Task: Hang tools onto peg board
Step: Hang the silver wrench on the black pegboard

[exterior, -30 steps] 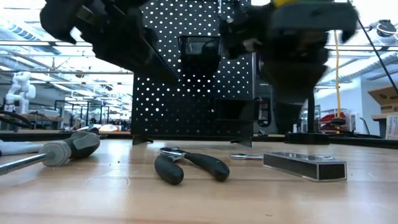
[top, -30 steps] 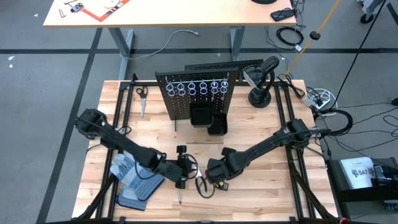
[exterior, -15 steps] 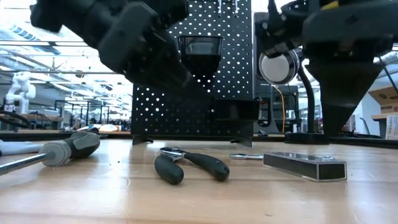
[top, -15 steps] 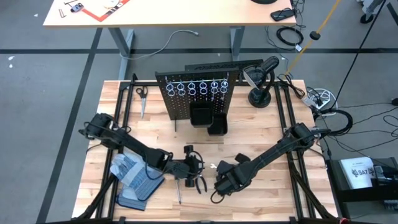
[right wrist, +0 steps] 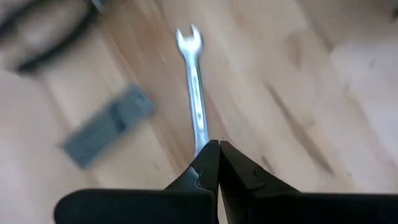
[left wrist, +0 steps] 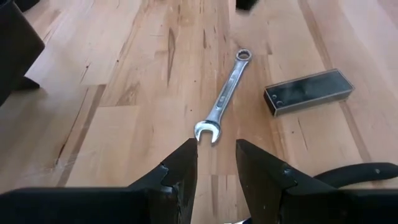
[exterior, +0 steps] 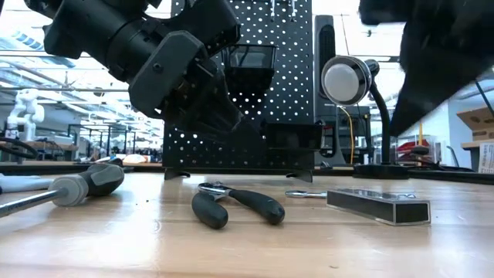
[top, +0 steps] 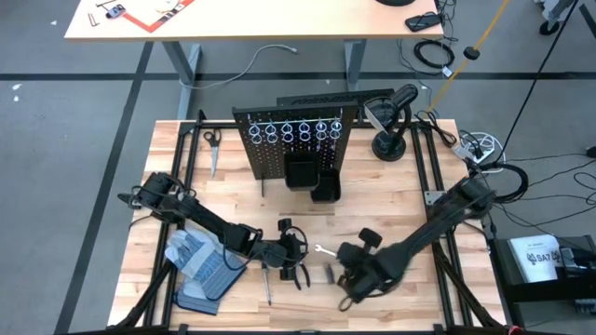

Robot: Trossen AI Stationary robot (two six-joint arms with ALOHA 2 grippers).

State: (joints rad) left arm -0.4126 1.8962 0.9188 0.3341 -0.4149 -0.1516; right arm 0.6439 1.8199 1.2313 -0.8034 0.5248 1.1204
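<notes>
Blurring wrench (right wrist: 194, 93) beyond right pincer (right wrist: 217, 163)

A robotics lab or workshop is shown. A butcher-block worktable (top: 233, 209) on a black metal frame is set on a grey carpeted floor, with cables (top: 430, 53) trailed around it. A second desk (top: 279, 20) is placed behind it. Beyond the upright black peg board (exterior: 255, 85) and a desk lamp (exterior: 349, 81), a large open hall with ceiling strip lights, benches and a white robot arm (exterior: 21, 108) is seen.
</notes>
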